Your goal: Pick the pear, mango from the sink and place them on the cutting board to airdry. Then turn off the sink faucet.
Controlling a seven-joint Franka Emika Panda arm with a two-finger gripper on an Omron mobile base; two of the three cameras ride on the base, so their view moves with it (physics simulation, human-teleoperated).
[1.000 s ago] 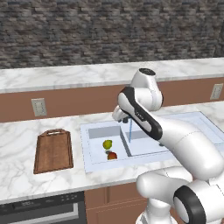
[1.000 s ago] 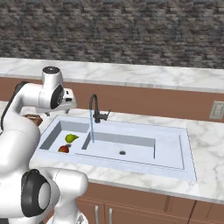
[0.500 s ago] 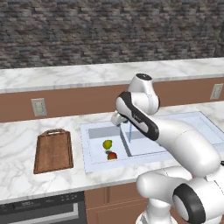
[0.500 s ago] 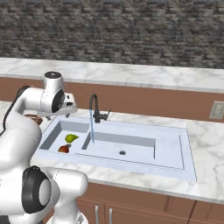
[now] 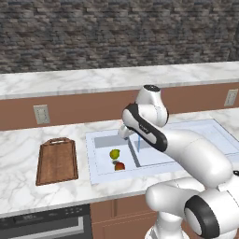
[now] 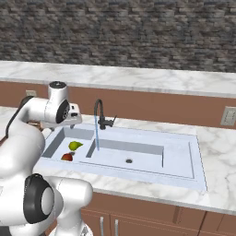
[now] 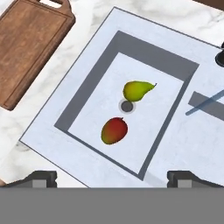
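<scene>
The white sink (image 7: 83,89) has the yellow-green pear (image 7: 138,90) in its left basin, just beyond the round drain, pointed end to the right. The red-orange and green mango (image 7: 114,130) lies just on the near side of the drain. Both also show in the base views: pear (image 5: 114,153) (image 6: 75,145), mango (image 5: 120,165) (image 6: 67,156). My gripper (image 7: 113,179) hovers high above that basin, open, nothing between its fingertips (image 7: 41,178). The wooden cutting board (image 5: 57,161) (image 7: 30,48) lies on the counter left of the sink. The black faucet (image 6: 98,110) pours a thin blue stream.
A marble counter (image 5: 18,186) surrounds the sink, with a wall outlet (image 5: 41,114) behind the board and a raised ledge along the brown back panel. An oven front (image 5: 46,224) sits below the counter edge. The right basin (image 6: 152,159) holds only a drain.
The hand has drifted slightly left and lower over the left basin. The fruit, the board and the water stream are as before.
</scene>
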